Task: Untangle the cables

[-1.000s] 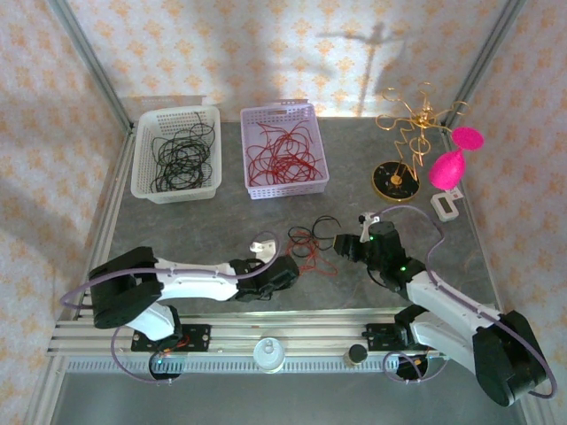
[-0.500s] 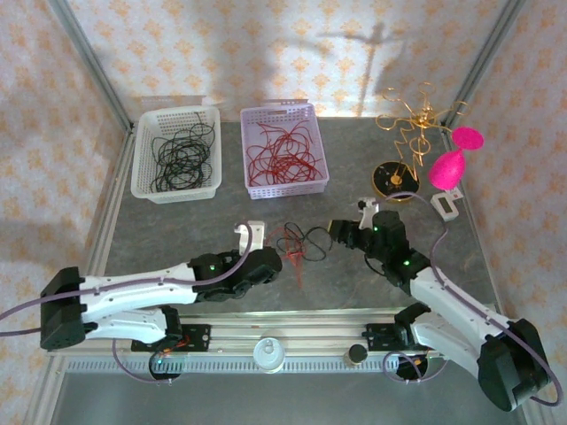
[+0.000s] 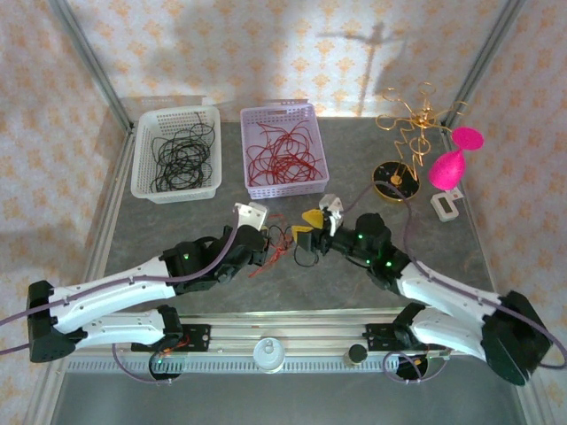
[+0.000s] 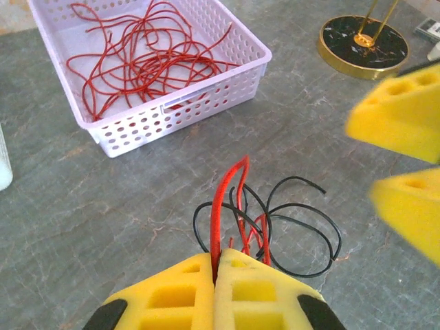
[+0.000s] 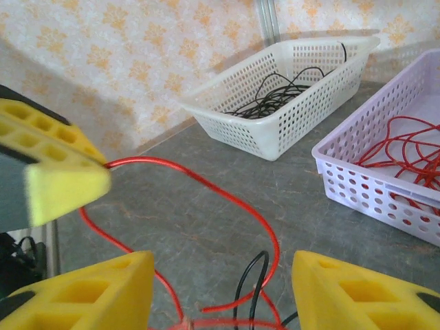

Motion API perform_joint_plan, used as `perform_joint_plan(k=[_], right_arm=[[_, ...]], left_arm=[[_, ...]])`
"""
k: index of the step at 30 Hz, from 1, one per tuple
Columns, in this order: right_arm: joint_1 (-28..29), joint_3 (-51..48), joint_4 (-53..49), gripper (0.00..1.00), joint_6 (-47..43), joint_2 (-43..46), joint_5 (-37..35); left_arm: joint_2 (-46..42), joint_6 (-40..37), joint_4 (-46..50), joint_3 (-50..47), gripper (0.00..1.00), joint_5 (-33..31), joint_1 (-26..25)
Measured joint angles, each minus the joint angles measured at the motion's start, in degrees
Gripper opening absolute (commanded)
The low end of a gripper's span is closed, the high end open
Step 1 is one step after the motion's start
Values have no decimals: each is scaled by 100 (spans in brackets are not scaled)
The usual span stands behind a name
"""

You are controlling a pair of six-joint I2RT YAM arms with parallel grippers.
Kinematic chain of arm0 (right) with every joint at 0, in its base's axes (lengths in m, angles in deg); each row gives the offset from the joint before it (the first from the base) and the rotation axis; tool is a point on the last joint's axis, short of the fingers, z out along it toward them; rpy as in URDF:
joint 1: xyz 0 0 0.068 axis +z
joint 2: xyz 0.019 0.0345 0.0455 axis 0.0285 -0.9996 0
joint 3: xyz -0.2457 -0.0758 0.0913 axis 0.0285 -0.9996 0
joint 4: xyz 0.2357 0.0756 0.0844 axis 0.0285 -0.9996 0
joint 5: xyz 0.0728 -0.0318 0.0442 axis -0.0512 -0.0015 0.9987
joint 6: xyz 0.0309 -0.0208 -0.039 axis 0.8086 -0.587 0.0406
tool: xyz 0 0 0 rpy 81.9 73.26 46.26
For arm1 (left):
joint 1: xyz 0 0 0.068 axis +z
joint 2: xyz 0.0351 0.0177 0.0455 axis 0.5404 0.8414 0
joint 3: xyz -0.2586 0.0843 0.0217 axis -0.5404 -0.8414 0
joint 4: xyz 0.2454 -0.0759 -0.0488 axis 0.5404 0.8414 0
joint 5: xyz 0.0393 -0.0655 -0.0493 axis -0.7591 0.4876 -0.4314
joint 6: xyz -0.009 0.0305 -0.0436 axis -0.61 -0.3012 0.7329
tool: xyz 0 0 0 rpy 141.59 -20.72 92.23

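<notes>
L pincer point(image 4: 214, 265) is clamped tight on a red cable point(image 4: 221, 199), which rises out of the pads and drops back into the small tangle point(image 4: 256, 221) of red + black strands. The tangle lies on the counter point(image 4: 103, 206) just in front of it, on the near side of the lilac basket point(image 4: 179, 113) w/ loose reds in it; blacks sit in the white basket point(image 5: 289, 130) further left. R pincer point(image 5: 220, 289) stands about half wide, nothing held, pads either side of the red cable's loop and a black strand point(image 5: 256, 256), both coming up between them w/o touching. Seen from above, the two pincers are v. close, the tangle between them. Risks, as I read it: if R shuts where it is, it prob. takes red AND black together, so pulling apart would just cinch the knot or drag the whole clump along. Thin wire in soft foam could slip out of L once tension comes on. Pads also near enough to bump if R pushes in further. Safer: take the black strand alone, low, away from L.
</notes>
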Motion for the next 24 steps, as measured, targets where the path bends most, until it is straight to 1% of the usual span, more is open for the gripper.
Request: perform_joint_plan(k=[4, 6, 8, 11, 13, 15, 18, 21, 24], right_arm=[[22, 304, 584, 50, 24, -800, 7], [37, 385, 807, 47, 72, -1058, -20], [79, 452, 986, 42, 138, -1272, -153], [140, 507, 1200, 38, 315, -1521, -581], [149, 529, 1296, 38, 461, -1674, -903], [149, 544, 1342, 36, 599, -1847, -1158], [149, 544, 1355, 30, 802, -2109, -1547], [160, 544, 1355, 26, 1008, -2291, -1947], [160, 544, 1351, 25, 1187, -2371, -2203]], left_arm=[[127, -269, -7, 210, 0, 166, 0], [212, -380, -11, 328, 0, 262, 0], [306, -470, -22, 428, 0, 334, 0], [452, -592, -17, 586, 0, 442, 0], [479, -675, -22, 662, 0, 496, 0], [452, -734, -22, 713, 0, 566, 0], [350, -826, -44, 721, 0, 658, 0], [249, -868, -42, 737, 0, 726, 0], [181, -901, -37, 824, 0, 715, 0]])
